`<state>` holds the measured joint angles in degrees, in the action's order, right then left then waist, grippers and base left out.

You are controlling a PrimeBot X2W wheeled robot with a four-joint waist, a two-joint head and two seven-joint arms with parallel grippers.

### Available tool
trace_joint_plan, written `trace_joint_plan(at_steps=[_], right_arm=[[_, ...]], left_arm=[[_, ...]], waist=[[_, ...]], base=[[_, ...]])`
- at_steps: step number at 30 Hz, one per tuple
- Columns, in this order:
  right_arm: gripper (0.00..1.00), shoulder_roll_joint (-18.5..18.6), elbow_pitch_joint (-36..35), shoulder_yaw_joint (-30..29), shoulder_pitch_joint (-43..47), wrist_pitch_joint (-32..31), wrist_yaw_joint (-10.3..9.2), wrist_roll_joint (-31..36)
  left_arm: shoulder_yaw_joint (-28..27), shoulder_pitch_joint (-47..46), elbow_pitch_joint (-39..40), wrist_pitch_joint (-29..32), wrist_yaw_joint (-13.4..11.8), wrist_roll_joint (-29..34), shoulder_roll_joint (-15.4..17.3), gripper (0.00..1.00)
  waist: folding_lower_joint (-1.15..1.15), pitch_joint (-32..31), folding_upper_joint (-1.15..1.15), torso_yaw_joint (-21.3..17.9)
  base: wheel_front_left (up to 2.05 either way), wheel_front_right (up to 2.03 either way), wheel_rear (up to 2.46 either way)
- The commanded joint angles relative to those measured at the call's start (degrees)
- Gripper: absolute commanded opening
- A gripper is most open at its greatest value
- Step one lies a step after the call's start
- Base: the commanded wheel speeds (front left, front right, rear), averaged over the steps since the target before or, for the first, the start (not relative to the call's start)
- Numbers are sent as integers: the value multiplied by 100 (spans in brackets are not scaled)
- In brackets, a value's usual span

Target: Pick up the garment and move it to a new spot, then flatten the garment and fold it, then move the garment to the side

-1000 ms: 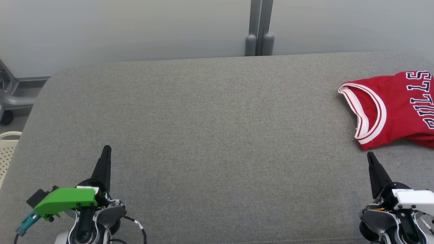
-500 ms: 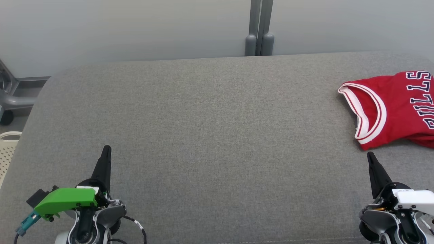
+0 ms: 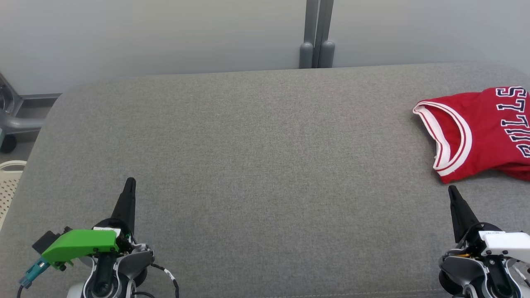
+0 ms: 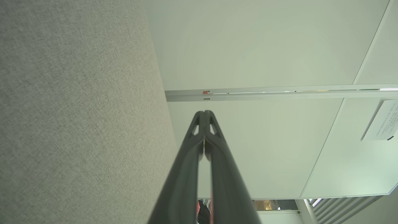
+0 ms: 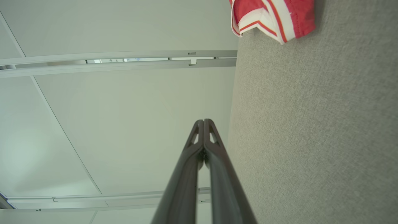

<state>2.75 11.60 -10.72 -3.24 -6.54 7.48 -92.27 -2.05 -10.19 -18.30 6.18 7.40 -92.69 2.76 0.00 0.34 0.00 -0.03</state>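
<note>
The garment is a red jersey with white trim and dark lettering, lying crumpled at the far right of the grey padded table, partly cut off by the head view's edge. Its trimmed edge shows at the top of the right wrist view. My right gripper stands shut at the lower right, a short way in front of the garment and apart from it, nothing between its fingers. My left gripper is shut too, at the lower left, far from the garment, its fingertips pressed together.
A pale wall with a grey vertical post runs behind the table. A cream perforated basket and a grey wheeled frame stand off the table's left edge. The table's wide middle lies between both grippers.
</note>
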Motion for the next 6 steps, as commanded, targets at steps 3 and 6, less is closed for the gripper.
trace_joint_plan(at_steps=[3,6], right_arm=[[0,24,-26,-10,-51,-17,2,-40],[0,24,-26,-10,-51,-17,2,-40]], left_arm=[[-19,-72,7,11,39,-20,2,0],[-19,-72,7,11,39,-20,2,0]], waist=[[0,0,0,0],[0,0,0,0]], base=[[0,0,0],[0,0,0]])
